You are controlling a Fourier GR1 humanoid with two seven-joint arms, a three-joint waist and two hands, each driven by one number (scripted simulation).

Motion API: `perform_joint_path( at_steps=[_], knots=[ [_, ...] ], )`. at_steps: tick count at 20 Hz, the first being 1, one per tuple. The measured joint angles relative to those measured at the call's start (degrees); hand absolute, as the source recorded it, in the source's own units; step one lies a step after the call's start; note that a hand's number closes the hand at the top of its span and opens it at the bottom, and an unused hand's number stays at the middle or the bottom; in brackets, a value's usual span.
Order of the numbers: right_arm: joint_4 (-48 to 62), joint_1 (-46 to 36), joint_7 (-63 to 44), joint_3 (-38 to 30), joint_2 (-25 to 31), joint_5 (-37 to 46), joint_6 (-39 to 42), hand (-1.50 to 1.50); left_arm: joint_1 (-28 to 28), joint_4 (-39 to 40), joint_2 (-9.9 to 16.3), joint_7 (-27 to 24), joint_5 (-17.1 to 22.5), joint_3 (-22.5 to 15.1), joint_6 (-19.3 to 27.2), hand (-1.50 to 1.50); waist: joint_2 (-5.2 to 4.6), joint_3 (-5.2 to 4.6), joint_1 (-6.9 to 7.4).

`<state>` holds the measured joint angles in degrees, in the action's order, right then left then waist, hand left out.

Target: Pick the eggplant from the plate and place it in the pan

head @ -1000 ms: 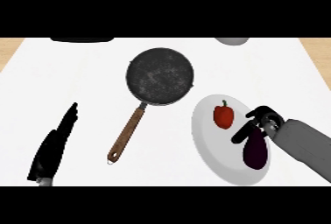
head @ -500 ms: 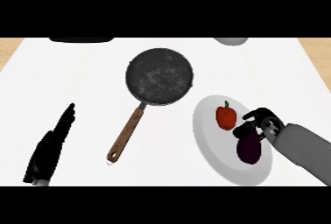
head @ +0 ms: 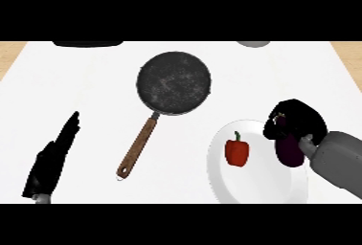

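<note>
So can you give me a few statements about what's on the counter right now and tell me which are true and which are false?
1. The right hand is curled round the eggplant. True.
2. The eggplant already lies in the pan. False: the pan holds nothing; the eggplant is at the plate's right edge.
3. A red pepper lies on the plate. True.
4. The left hand grips the pan's wooden handle. False: it rests open, apart from the handle, at the left.
5. The pan's handle points toward the lower edge. True.
</note>
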<state>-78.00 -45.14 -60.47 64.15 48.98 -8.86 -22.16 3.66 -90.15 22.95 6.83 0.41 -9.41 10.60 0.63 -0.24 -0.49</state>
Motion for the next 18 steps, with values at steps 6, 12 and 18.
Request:
perform_joint_path(
  at_steps=[6,12,18],
  knots=[
    [-1.98,-7.68,2.68,0.15,2.20,16.24,-4.66,1.50,0.53,-1.10,-0.19,0.96,-0.19,-0.19,-0.06,0.00,0.12,0.10,0.27],
    [-2.24,-13.46,1.79,-3.82,-3.05,25.58,-4.65,1.50,0.18,-0.44,-1.10,0.49,-0.78,-0.13,-0.32,0.00,-0.32,0.16,0.72],
    [9.02,-18.04,4.68,-10.95,-14.51,25.67,-4.54,1.50,-1.28,0.41,-1.58,-0.06,-1.58,0.02,-1.14,0.00,-0.84,0.19,1.78]
  ],
)
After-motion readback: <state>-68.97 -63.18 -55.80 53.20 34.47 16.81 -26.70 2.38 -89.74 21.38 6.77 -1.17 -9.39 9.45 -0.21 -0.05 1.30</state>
